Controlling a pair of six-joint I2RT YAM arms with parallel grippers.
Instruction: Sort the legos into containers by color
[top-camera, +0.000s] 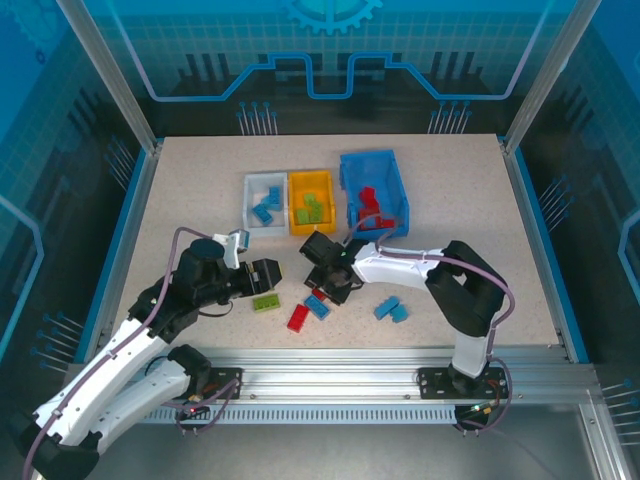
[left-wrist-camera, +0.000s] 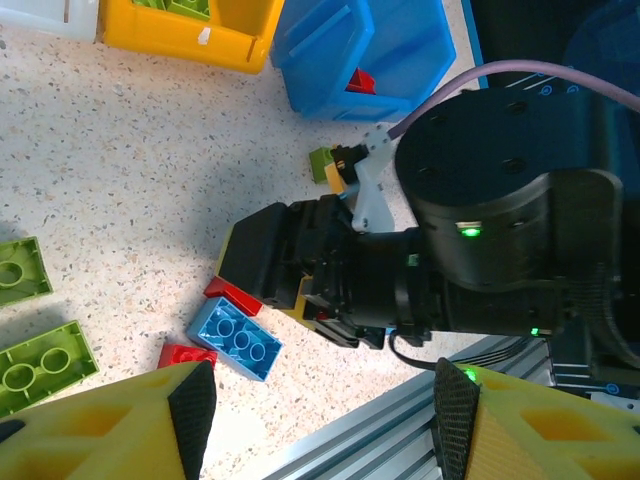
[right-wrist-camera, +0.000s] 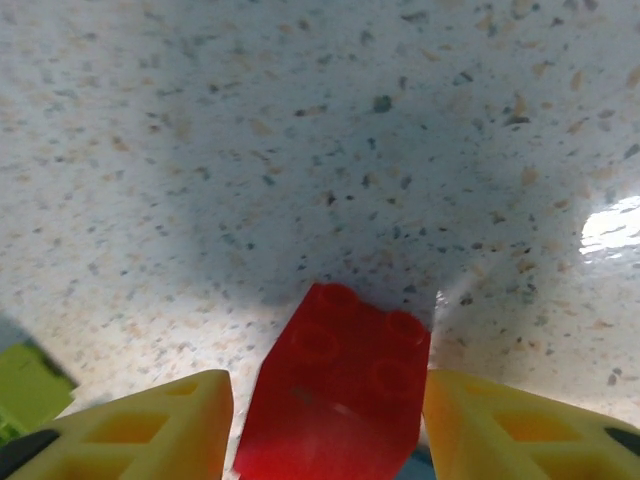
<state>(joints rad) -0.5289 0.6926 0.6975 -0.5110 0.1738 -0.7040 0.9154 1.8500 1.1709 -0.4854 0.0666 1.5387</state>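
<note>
My right gripper is low over the table, its yellow fingers closing around the two sides of a red lego that lies flat. From above, this right gripper is in the middle of the loose pile. The left gripper hovers open just left of it, with nothing between its pads. A light blue lego, a second red one and two green ones lie near it. The white container, yellow container and blue container stand in a row behind, each holding legos.
Two more light blue legos lie right of the right arm. A green lego and a red one sit near the front. The metal rail runs along the near edge. Open tabletop lies to the far left and right.
</note>
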